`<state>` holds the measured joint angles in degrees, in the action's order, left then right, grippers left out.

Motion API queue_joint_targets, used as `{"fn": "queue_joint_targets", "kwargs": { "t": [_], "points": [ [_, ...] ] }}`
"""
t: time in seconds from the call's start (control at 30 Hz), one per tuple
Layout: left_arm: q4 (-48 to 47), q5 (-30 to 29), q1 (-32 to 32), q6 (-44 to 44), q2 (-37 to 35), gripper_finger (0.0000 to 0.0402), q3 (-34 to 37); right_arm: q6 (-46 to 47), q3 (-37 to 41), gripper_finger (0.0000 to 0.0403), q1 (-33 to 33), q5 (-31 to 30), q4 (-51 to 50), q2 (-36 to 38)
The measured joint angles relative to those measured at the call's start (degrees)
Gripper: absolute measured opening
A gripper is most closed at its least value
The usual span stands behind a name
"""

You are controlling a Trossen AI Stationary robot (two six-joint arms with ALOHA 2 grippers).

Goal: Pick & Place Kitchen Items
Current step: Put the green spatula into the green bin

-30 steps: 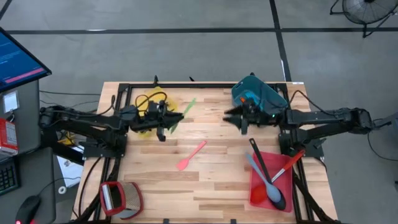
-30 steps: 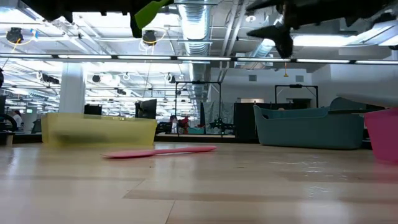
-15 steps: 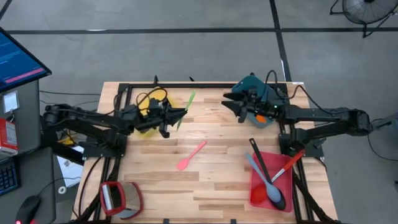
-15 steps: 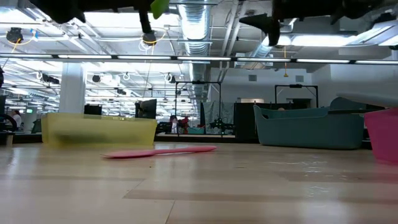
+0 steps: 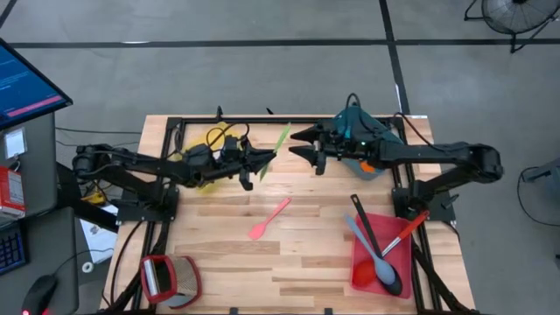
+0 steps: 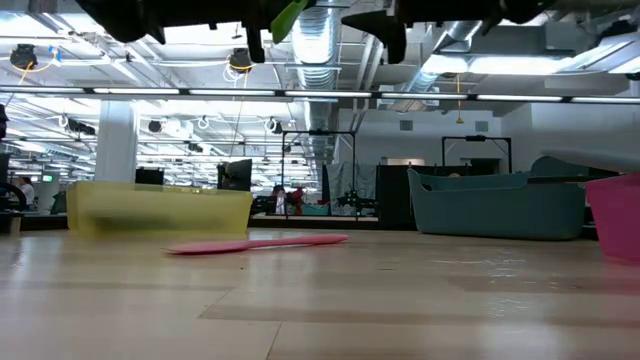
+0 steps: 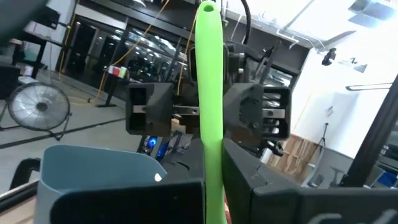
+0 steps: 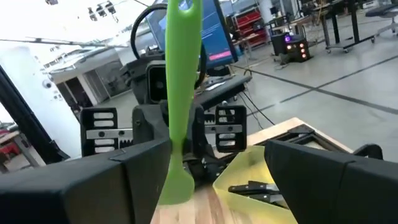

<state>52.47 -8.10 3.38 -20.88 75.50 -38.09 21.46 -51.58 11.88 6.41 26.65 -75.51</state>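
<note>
A green spatula [image 5: 276,144] is held in the air over the table's far middle by my left gripper [image 5: 261,160], which is shut on it. Its handle slants up toward the far right and shows in the left wrist view [image 7: 208,93]. My right gripper [image 5: 297,144] is open, and its fingers [image 8: 112,180] point at the spatula [image 8: 180,81] but stop short of it. A pink spatula [image 5: 269,219] lies flat on the table. In the low view both grippers are at the top edge, with the green spatula [image 6: 290,15] between them. My left gripper pinches the green spatula between its two fingers at the lower handle [image 7: 211,180], near the blade end [image 8: 176,186]. The fingers come level from the table's left. The spatula is lifted clear and its free handle end [image 7: 206,9] sticks out past the fingertips, slanting up.
A yellow bin [image 5: 206,157] holding black-handled knives sits under my left arm. A teal bin [image 5: 363,131] sits under my right arm. A red bin [image 5: 378,262] at the near right holds a black ladle, a grey-blue spoon and a red-handled tool. A red-framed grey object [image 5: 166,278] lies at the near left.
My left gripper has carried the green spatula toward the table's right and slightly up, still shut on it. My right gripper has moved left and toward the far edge, closer to the spatula, but its open fingers are still short of the handle.
</note>
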Motion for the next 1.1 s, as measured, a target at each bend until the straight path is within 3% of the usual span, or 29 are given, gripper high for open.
{"fn": "queue_joint_targets", "kwargs": {
  "t": [0.4,0.7,0.87,1.03,1.1],
  "points": [
    [-0.1,1.0,0.3,1.1,0.0,0.0006,0.0,-1.1,-8.2,0.0258,-0.2,5.4,0.0,-8.0],
    [-0.1,1.0,0.3,1.1,0.0,0.0006,0.0,-2.2,-12.1,0.0249,-0.2,5.6,-0.4,-10.9],
    [-0.1,1.0,0.3,1.5,0.0,0.0006,0.0,-2.6,-12.4,0.0174,0.0,5.6,-0.2,-10.6],
    [-0.4,0.6,0.4,2.0,0.0,0.0006,0.0,-2.6,-12.4,0.0038,0.2,6.3,-0.3,-10.6],
    [-0.4,0.9,0.4,2.0,0.0,0.0007,0.0,-3.0,-12.4,0.0034,-0.1,6.6,-0.3,-10.6]
  ]
}}
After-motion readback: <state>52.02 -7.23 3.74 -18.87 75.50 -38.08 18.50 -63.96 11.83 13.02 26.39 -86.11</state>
